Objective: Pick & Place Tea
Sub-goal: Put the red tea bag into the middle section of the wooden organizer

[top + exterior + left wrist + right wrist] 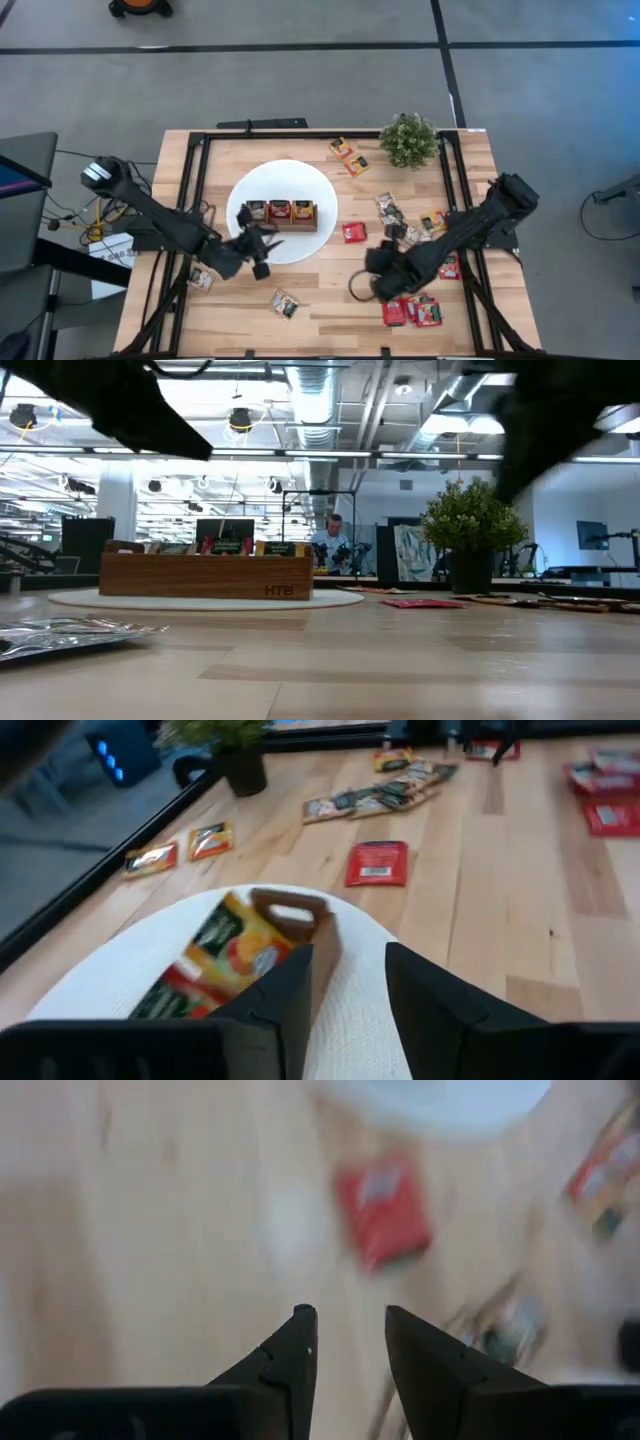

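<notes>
Wooden table [320,310] carries everything. White disc [322,190] sits left of centre, nearer the left edge than the right, with a brown three-compartment tray [281,224] on it; tray compartments each show sachets standing inside. Left arm reaches in from the left edge, left gripper [262,243] at the disc's near rim just beside the tray; in its wrist view the fingers [285,995] stand a narrow gap apart with nothing between them, over the disc next to the tray's end compartment, which holds an orange-yellow sachet [238,940]. Right arm comes in from the right edge, right gripper [380,275] above bare wood right of centre toward the near edge; its fingers [295,1355] are narrowly apart and empty, a red sachet [383,1213] lying on the wood ahead of them, apart from the tips. Small potted plant [408,140] stands near the far right corner. Tea sachets lie loose: two orange-yellow ones [348,155] near the far edge left of the plant, a mixed cluster [400,225] toward the right edge, red ones [412,312] near the near right corner, one [285,304] near the near edge, one [201,279] by the left edge. A person shows far back in the low view [330,540].
</notes>
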Tool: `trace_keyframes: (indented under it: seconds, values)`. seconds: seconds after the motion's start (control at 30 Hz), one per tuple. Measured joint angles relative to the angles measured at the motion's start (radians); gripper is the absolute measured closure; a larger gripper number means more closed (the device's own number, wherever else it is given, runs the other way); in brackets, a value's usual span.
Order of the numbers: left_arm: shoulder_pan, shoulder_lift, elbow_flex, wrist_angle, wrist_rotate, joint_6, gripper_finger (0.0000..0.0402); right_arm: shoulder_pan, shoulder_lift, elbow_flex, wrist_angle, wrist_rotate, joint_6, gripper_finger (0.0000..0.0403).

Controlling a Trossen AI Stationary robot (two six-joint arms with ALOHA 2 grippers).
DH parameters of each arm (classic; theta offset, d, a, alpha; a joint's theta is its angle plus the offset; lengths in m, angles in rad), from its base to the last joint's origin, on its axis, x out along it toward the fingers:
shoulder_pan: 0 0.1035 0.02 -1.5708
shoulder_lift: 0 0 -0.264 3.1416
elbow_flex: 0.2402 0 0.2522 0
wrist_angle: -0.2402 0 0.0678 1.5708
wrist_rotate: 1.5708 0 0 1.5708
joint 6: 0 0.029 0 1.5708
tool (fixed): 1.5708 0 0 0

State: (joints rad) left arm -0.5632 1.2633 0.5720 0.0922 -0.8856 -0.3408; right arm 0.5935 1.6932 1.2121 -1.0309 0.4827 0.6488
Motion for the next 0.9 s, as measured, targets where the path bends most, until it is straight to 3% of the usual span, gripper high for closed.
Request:
trace_keyframes:
  seconds: [0.2, 0.3, 0.4, 0.57, 0.73, 0.9]
  values:
    - [0.01, 0.217, 0.0, 0.367, 0.002, 0.276, 0.0296, 0.073, 0.0, 0.0, -0.043, -0.41, 0.132, 0.0272]
    - [0.024, 0.287, 0.0, 0.513, 0.033, 0.398, 0.0299, 0.11, 0.0, 0.0, -0.031, -0.612, 0.236, 0.0237]
    - [0.041, 0.326, 0.0, 0.572, 0.092, 0.446, 0.03, 0.162, 0.0, 0.0, -0.027, -0.739, 0.337, 0.0194]
    - [0.065, 0.34, 0.0, 0.583, 0.15, 0.443, 0.03, 0.244, 0.014, -0.002, 0.003, -0.761, 0.383, 0.016]
    - [0.069, 0.34, 0.0, 0.59, 0.175, 0.426, 0.03, 0.264, 0.012, -0.085, 0.028, -0.727, 0.384, 0.0169]
    - [0.069, 0.34, 0.0, 0.585, 0.229, 0.379, 0.03, 0.24, 0.008, -0.2, 0.104, -0.777, 0.317, 0.0178]
